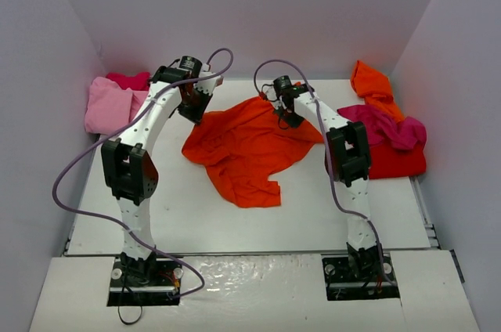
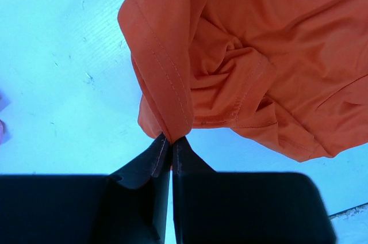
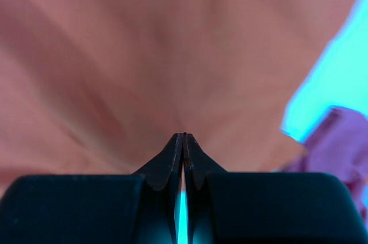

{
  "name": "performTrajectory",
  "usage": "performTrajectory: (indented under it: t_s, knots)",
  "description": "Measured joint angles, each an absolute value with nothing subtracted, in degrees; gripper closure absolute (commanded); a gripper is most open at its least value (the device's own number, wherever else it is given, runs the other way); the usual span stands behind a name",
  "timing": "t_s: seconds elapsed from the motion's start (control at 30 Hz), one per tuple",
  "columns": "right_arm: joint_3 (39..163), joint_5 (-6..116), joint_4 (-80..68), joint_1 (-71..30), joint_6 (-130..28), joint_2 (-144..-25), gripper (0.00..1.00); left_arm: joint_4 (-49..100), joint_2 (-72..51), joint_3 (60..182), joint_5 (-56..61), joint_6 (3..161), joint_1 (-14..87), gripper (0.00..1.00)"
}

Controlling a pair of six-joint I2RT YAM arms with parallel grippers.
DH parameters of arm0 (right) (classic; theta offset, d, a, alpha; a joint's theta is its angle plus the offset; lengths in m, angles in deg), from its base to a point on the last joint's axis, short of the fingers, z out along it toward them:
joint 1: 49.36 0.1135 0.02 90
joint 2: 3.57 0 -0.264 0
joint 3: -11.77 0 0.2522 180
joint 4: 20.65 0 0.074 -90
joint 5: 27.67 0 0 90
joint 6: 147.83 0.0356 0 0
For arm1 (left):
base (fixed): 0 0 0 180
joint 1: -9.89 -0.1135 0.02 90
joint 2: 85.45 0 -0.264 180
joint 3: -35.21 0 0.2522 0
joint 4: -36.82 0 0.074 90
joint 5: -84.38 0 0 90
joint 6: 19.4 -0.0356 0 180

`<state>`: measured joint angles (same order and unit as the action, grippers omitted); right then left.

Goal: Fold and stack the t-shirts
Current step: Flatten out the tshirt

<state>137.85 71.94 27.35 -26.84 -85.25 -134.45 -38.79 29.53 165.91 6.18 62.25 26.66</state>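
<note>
A bright orange t-shirt (image 1: pixel 246 148) lies crumpled in the middle of the white table, its left end raised. My left gripper (image 1: pixel 196 115) is shut on a stitched hem of this shirt (image 2: pixel 172 83); the cloth bunches right at the fingertips (image 2: pixel 171 138). My right gripper (image 1: pixel 290 118) is shut too, its tips (image 3: pixel 184 134) empty above orange cloth (image 3: pixel 144 54) that fills nearly the whole right wrist view. The shirt's near part sags onto the table between the two arms.
A light pink t-shirt (image 1: pixel 108 106) with a magenta-red one (image 1: pixel 130 80) behind it sits at the back left. At the right lie another orange shirt (image 1: pixel 373 83), a magenta one (image 1: pixel 385 124) (image 3: pixel 336 140) and a red one (image 1: pixel 398 161). White walls enclose the table on three sides.
</note>
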Motion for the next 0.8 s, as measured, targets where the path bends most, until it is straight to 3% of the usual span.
performTrajectory:
  t_s: [0.1, 0.33, 0.5, 0.63, 0.8]
  knots:
    - [138.32, 73.58, 28.37, -26.88, -86.47, -140.11, 1.00, -38.81, 29.53, 164.85, 6.06, 62.15, 26.64, 1.00]
    - [137.51, 73.55, 29.56, -26.49, -87.07, -139.83, 0.98, -38.41, 29.32, 164.37, 6.15, 61.99, 26.62, 1.00]
    - [124.50, 70.96, 32.27, -24.59, -90.37, -132.09, 0.97, -38.39, 28.47, 163.76, 6.49, 61.50, 26.62, 1.00]
    - [110.31, 66.90, 37.95, -16.16, -92.46, -123.75, 0.96, -38.41, 28.14, 163.58, 6.52, 60.79, 26.62, 1.00]
    - [107.74, 58.73, 43.06, -3.13, -92.46, -121.96, 0.94, -38.46, 28.09, 163.54, 6.35, 59.78, 26.60, 1.00]
